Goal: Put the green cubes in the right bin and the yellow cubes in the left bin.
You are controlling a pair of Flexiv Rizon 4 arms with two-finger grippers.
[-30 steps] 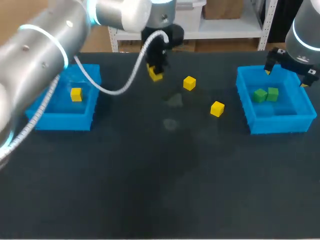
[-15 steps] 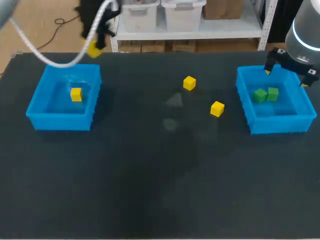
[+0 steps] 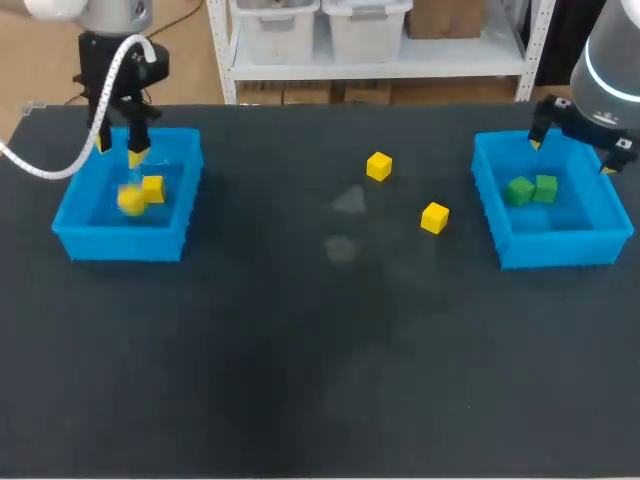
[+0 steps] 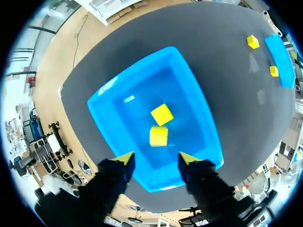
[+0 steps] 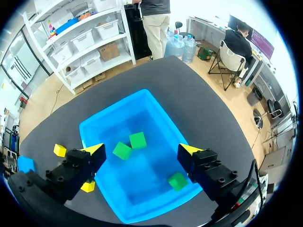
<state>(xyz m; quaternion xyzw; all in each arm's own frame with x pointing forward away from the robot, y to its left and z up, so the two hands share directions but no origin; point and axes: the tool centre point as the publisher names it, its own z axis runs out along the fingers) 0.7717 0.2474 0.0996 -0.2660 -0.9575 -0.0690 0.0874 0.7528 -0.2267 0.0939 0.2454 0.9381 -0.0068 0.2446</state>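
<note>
Edges of one yellow cube [image 3: 130, 200] in left bin [image 3: 70, 235] look smeared.

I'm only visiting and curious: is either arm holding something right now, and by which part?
Nothing is held. The jaws on the left arm stand open above the left bin, those on the right arm open above the right bin.

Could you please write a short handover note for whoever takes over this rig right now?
Left gripper: fingers open, empty, above the left bin.
Right gripper: fingers open, empty, above the right bin.
Done: two yellow cubes in the left bin; three green cubes in the right bin.
Left: two loose yellow cubes on the table between the bins, to go in the left bin.
</note>
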